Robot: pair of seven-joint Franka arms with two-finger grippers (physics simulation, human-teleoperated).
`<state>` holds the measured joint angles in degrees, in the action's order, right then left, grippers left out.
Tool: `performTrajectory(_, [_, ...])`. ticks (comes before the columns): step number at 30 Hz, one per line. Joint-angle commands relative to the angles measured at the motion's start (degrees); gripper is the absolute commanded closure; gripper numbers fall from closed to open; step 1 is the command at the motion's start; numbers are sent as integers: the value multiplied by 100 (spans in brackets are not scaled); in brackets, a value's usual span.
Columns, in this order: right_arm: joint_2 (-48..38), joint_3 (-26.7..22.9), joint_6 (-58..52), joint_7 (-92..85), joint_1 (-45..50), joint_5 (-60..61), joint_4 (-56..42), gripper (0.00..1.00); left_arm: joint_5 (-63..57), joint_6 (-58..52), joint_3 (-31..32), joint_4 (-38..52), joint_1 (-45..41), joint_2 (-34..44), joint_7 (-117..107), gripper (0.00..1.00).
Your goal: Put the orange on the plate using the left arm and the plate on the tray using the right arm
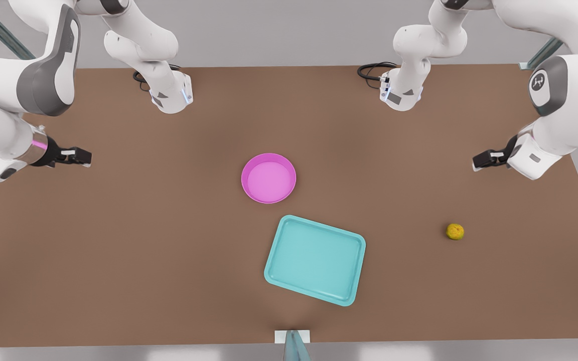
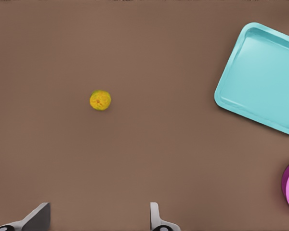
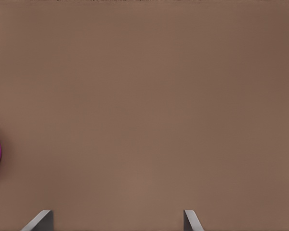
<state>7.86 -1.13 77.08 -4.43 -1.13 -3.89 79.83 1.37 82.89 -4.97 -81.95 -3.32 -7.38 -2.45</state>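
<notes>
While your left gripper (image 1: pixel 477 163) and right gripper (image 1: pixel 86 157) hover spread, orange (image 1: pixel 454 231) lower right, plate (image 1: pixel 268 178) centre, tray (image 1: pixel 315 259) below.

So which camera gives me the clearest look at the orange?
The left wrist view: the orange sits alone on bare table, mottled skin visible. The front view shows it small, toward that view's right, beyond the tray.

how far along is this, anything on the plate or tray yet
Nothing looks done yet. The orange lies alone on the table, well apart from the plate, which is empty and sits beside the tray, not on it. Nothing is in hand: the left gripper hangs open above the orange's side, the right gripper open well away from the plate. Both placements are left.
</notes>
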Motion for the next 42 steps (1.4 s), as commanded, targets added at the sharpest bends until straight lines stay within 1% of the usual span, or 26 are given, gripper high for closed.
performTrajectory(1, [-13, -1, 158, -154, 8, 2, -2, 0, 4, 78, -48, 56, 15, -44, 210, 0])
performTrajectory(2, [-13, -1, 158, -154, 8, -6, -2, 0, 48, -80, -48, 231, 42, -272, 219, 0])
performTrajectory(3, [-13, -1, 158, -154, 8, 2, -2, 0, 56, -142, -232, 346, 191, -729, 228, 0])
performTrajectory(5, [31, -10, 158, -154, -1, -6, -20, 0, 83, 1024, -285, 530, 384, -1791, 184, 0])
performTrajectory(6, [101, -10, 176, -154, 8, -6, -37, 0, 83, 2203, -268, 329, 393, -2180, 236, 0])
performTrajectory(8, [119, -10, 150, -145, 16, 2, 6, 0, 153, 3338, -215, -357, 385, -2391, 359, 0])
performTrajectory(10, [119, -10, 123, -145, -10, -6, 42, 0, 153, 3383, -224, -418, 385, -2567, 562, 0])
performTrajectory(11, [145, -10, 132, -145, -45, -6, 50, 0, 153, 3663, -224, -673, 385, -2602, 553, 0])
performTrajectory(13, [260, -36, 185, -145, -45, -6, 7, 0, 127, 3945, -224, -753, 402, -2839, 562, 0])
performTrajectory(19, [268, -36, 141, -137, -45, -24, 33, 0, 127, 4253, -232, -823, 516, -3182, 553, 0])
performTrajectory(26, [295, -45, 123, -137, -63, -24, 50, 0, 118, 4174, -232, -1227, 587, -3226, 588, 0])
performTrajectory(40, [348, -45, 97, -128, -124, -15, 59, 0, 144, 4244, -232, -1236, 701, -3639, 588, 0])
performTrajectory(42, [348, -45, 97, -128, -124, -15, 59, 0, 144, 4226, -232, -1236, 701, -3639, 588, 28])
